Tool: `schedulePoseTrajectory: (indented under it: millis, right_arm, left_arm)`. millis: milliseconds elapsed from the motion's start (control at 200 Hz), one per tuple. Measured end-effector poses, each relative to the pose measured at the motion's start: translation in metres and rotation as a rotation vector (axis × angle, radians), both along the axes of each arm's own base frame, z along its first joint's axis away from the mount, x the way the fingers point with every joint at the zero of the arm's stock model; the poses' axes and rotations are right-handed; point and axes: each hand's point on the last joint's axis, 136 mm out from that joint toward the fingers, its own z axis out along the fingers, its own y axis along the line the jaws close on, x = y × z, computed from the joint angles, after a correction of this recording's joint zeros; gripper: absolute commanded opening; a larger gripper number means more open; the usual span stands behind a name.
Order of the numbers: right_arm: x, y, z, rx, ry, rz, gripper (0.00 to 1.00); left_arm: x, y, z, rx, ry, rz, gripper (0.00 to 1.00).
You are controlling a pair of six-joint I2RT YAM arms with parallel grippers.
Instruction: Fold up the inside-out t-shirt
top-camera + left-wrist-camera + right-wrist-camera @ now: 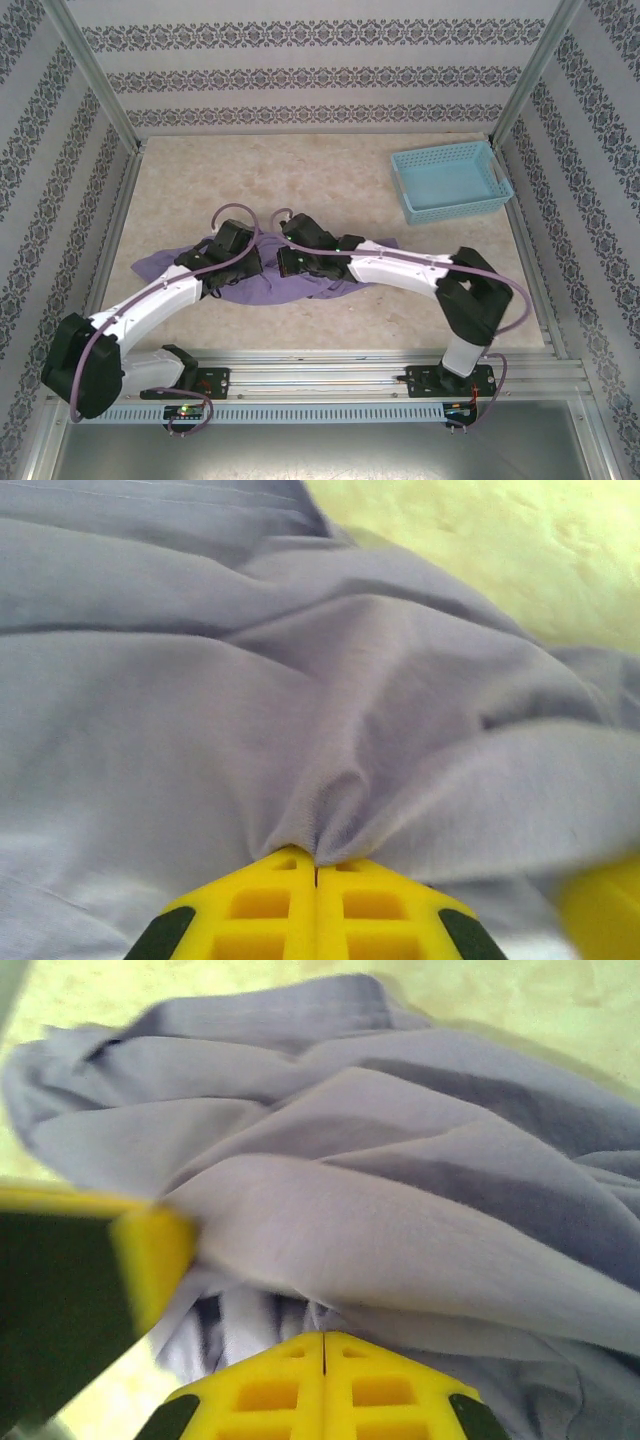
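The t-shirt (255,293) lies bunched left-to-right near the front of the table (330,180), right under both arms, with the left gripper (316,865) and right gripper (323,1336) each pinched tight on a fold, side by side at its middle.

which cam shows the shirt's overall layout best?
Top external: the t-shirt lies bunched, its outline mostly visible. Left wrist and right wrist give close-ups: folds pinched in the shut left pincer and right pincer.
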Motion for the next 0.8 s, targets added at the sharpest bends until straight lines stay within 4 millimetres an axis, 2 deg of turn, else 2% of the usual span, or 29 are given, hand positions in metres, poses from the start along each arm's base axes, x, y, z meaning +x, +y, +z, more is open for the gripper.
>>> schedulePoseTrajectory:
  millis: [140, 275, 445, 525, 654, 799]
  right_arm:
    - [-0.015, -0.01, 0.023, 0.056, -0.026, 0.02, 0.0]
    - [-0.026, -0.027, 0.022, 0.057, -0.026, 0.017, 0.0]
    - [-0.036, -0.052, 0.016, 0.064, -0.019, -0.009, 0.0]
    - [-0.036, -0.051, 0.018, 0.072, -0.021, -0.01, 0.18]
    - [-0.039, -0.032, 0.013, 0.073, -0.008, 0.021, 0.26]
    - [-0.035, -0.01, -0.002, 0.068, 0.031, 0.032, 0.42]
  left_arm:
    - [0.004, 0.014, -0.024, 0.042, 0.072, 0.023, 0.0]
    - [0.005, 0.017, -0.037, 0.07, 0.112, 0.011, 0.0]
    - [0.011, 0.01, -0.05, 0.076, 0.151, -0.02, 0.0]
    - [0.011, 0.004, -0.051, 0.052, 0.157, -0.037, 0.0]
    - [0.012, -0.005, -0.041, 0.008, 0.126, -0.06, 0.0]
    - [0.011, -0.016, -0.025, -0.043, 0.074, -0.093, 0.0]
